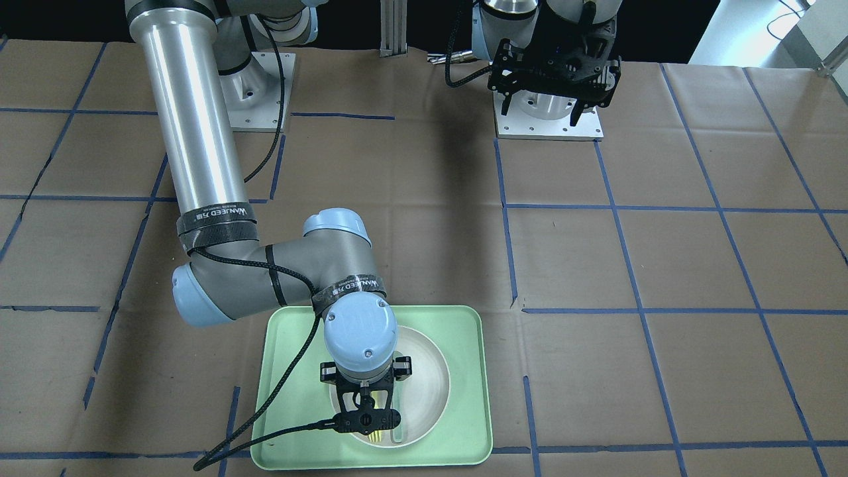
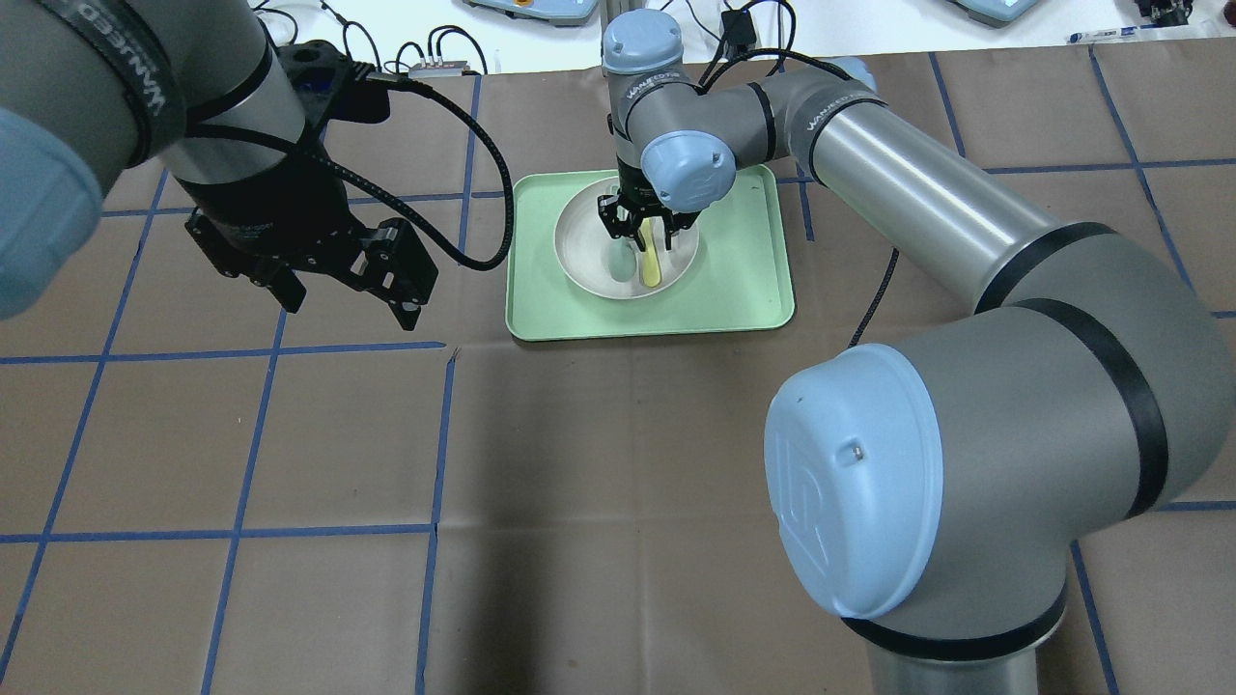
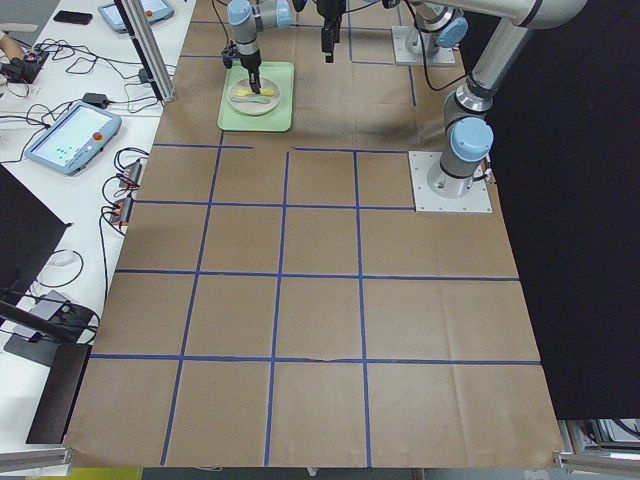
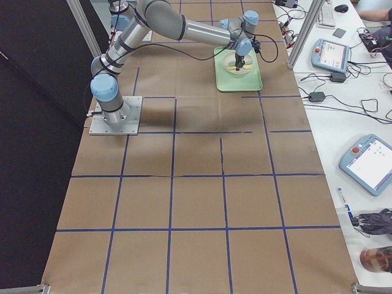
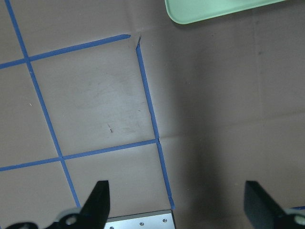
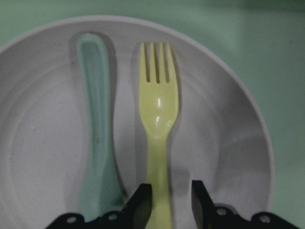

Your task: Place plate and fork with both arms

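The off-white plate (image 2: 589, 263) lies in the pale green tray (image 2: 744, 290). The pale yellow fork (image 6: 159, 109) lies flat in the plate next to a grey-green spoon (image 6: 97, 119), tines pointing away from the wrist camera. My right gripper (image 6: 170, 200) is low over the plate, and its fingers straddle the fork's handle with a small gap on one side. It also shows in the overhead view (image 2: 642, 227) and the front view (image 1: 371, 414), above the fork (image 2: 654, 265). My left gripper (image 2: 348, 307) is open and empty, held above the bare table to the tray's left.
The tray (image 1: 470, 397) sits on brown paper with a blue tape grid. Its corner shows in the left wrist view (image 5: 214, 9). The arm base plates (image 1: 548, 122) stand at the robot's side of the table.
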Tool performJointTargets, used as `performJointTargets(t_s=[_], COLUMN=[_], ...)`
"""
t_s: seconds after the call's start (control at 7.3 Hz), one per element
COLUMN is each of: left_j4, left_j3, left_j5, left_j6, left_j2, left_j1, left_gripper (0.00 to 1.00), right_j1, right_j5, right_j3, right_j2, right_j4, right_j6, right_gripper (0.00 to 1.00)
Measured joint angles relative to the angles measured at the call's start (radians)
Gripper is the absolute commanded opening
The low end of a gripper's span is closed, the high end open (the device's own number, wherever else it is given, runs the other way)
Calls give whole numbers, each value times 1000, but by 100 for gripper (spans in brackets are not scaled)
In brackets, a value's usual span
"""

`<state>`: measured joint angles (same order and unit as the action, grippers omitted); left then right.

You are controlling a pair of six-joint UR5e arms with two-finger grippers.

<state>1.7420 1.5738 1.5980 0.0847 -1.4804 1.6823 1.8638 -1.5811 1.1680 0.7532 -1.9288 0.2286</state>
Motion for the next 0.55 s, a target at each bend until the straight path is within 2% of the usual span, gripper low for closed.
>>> performJointTargets(t_s=[0.55], left_j4=[-1], left_j3=[-6], left_j5=[-1], left_j6=[-6], left_j2=[-3], left_j1=[-1], left_gripper=[100], right_j1=[-1], right_j5=[0], right_j3=[-4], right_j2=[-2], right_j4=[-4], right_j6=[0], right_gripper=[43])
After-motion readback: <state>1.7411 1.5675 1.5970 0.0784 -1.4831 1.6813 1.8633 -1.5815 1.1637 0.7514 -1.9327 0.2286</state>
